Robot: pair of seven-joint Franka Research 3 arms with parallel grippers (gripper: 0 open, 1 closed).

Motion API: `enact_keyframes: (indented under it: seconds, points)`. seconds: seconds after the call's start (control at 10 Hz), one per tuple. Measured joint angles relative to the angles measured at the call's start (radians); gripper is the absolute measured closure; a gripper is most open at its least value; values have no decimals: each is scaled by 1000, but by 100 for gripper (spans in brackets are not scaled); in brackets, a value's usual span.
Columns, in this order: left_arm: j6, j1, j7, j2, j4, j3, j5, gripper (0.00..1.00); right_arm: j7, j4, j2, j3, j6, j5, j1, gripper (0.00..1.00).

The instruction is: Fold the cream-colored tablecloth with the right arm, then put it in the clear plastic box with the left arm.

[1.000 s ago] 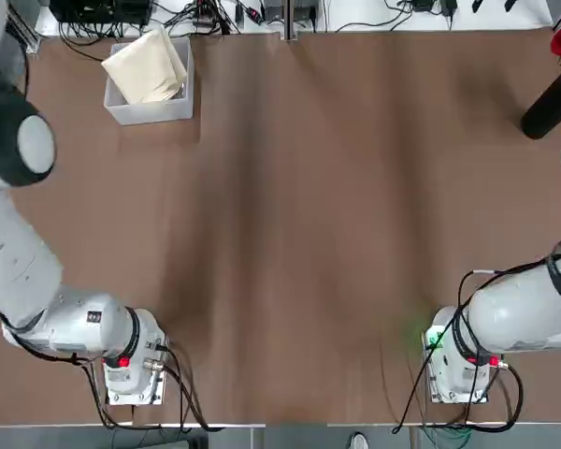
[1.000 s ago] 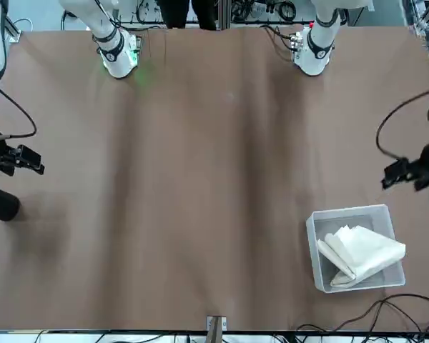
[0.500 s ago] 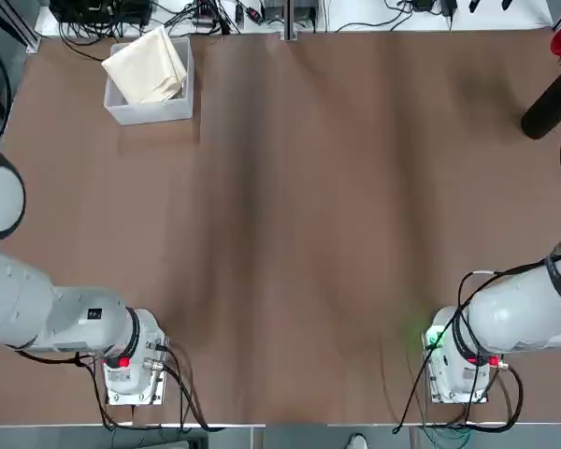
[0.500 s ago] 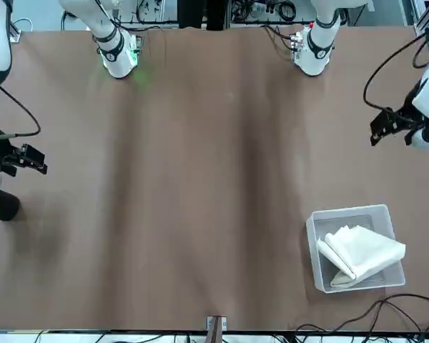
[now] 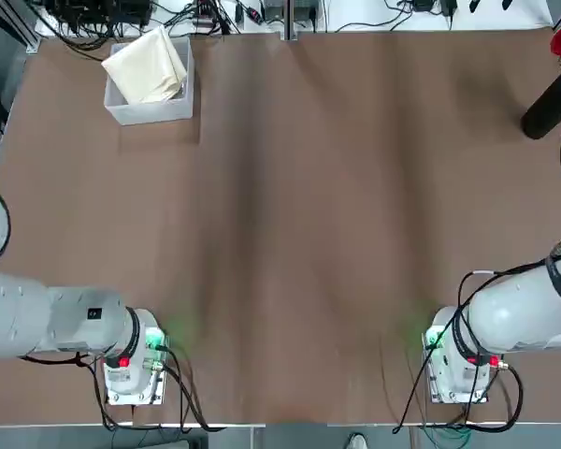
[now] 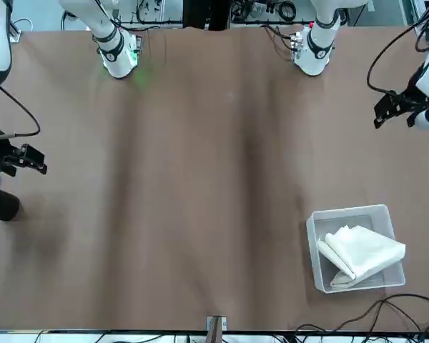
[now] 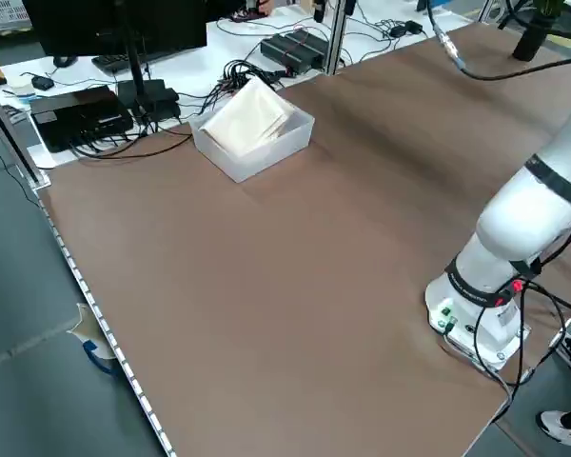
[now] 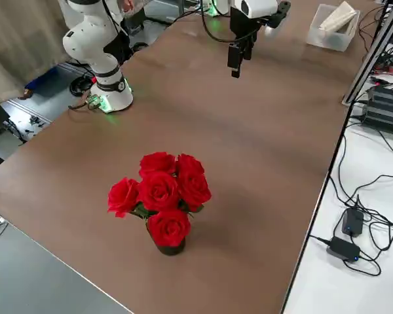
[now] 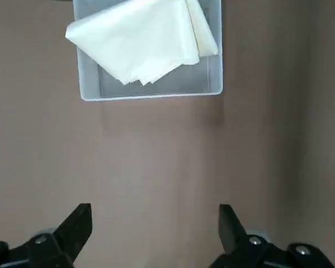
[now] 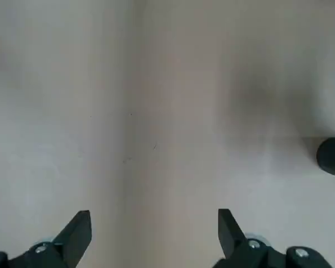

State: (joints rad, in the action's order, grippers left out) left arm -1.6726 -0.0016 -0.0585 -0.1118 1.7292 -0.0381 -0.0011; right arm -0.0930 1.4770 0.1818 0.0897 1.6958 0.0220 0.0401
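Two grippers of mine, the left [image 9: 155, 234] and the right [image 10: 155, 237], hang over opposite sides of the brown table [image 5: 290, 234], fingers wide open and holding nothing, while the folded cream cloth [image 5: 145, 67] lies tilted in the clear box [image 5: 150, 112].

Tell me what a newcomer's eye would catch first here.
Probably the red roses, in a dark vase at the table's far right. Next, the cream cloth, folded in the whitish box at the far left, with the open left gripper nearer the robot, holding nothing.
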Motion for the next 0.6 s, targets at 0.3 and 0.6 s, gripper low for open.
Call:
enact_keyframes:
  seconds: [0.3, 0.6]
  points:
    - [0, 3, 1, 1, 9, 23, -24, 0, 0, 0, 0, 0, 0, 0, 0, 0]
    - [0, 2, 1, 1, 13, 22, -24, 0, 0, 0, 0, 0, 0, 0, 0, 0]
